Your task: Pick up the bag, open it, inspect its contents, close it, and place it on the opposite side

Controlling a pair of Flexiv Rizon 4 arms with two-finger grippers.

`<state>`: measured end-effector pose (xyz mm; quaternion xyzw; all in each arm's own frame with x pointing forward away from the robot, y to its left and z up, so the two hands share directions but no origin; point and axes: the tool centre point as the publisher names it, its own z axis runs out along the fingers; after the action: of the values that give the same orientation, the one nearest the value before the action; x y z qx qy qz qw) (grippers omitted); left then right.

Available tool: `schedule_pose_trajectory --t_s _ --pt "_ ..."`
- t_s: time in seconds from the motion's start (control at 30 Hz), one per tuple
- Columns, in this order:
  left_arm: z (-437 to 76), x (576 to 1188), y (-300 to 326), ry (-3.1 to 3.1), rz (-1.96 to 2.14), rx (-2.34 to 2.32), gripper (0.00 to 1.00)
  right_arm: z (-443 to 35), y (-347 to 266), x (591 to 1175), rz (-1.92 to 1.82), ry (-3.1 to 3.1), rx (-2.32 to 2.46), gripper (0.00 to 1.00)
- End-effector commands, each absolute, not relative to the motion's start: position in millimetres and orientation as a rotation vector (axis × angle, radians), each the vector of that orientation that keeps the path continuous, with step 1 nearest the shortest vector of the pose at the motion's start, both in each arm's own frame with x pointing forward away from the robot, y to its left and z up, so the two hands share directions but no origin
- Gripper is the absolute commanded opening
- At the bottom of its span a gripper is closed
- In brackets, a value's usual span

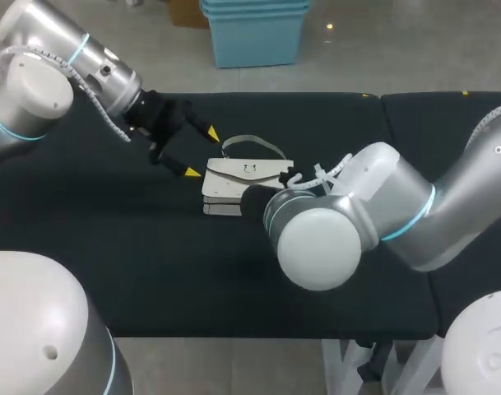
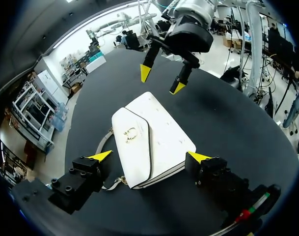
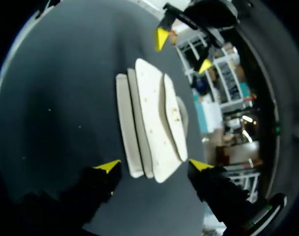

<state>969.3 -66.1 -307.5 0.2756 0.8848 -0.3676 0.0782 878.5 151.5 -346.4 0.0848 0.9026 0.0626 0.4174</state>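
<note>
Nearest the front edge, the right arm [image 1: 340,222] crosses the counter [image 1: 110,263]. Its right hand [image 3: 154,165] is released, with fingers spread either side of the right end of the bag [image 1: 246,183]. The white bag lies flat at mid-counter, flap uppermost, its long axis running from hand to hand. Beyond it, the left hand [image 1: 201,152] is also released and straddles the left end; no contact is evident. Both hands stand about equally near. Judgement: bare counter all round, edges well apart, ample room to lift.
</note>
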Motion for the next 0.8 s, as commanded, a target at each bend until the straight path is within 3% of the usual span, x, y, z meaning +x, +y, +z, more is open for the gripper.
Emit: schedule_pose_trajectory --t_s 0.03,0.07,0.1,0.33,0.63,0.8 --pt "-310 980 -73 2.659 -1.112 0.846 1.00 -361 160 890 0.127 2.138 0.165 0.59" --pt "-311 980 -74 2.657 -1.106 0.849 1.00 -363 161 892 0.118 2.138 0.152 0.49" --pt "-311 981 -75 2.657 -1.102 0.849 1.00 -364 162 894 0.113 2.138 0.141 0.47" --pt "-315 986 -82 2.647 -1.072 0.830 1.00 -371 163 905 0.093 2.135 0.094 0.45" --pt "-317 988 -86 2.633 -1.080 0.857 1.00 -376 155 913 0.087 2.134 0.110 0.33" --pt "-319 987 -87 2.635 -1.079 0.874 1.00 -375 150 915 0.074 2.121 0.118 0.32"
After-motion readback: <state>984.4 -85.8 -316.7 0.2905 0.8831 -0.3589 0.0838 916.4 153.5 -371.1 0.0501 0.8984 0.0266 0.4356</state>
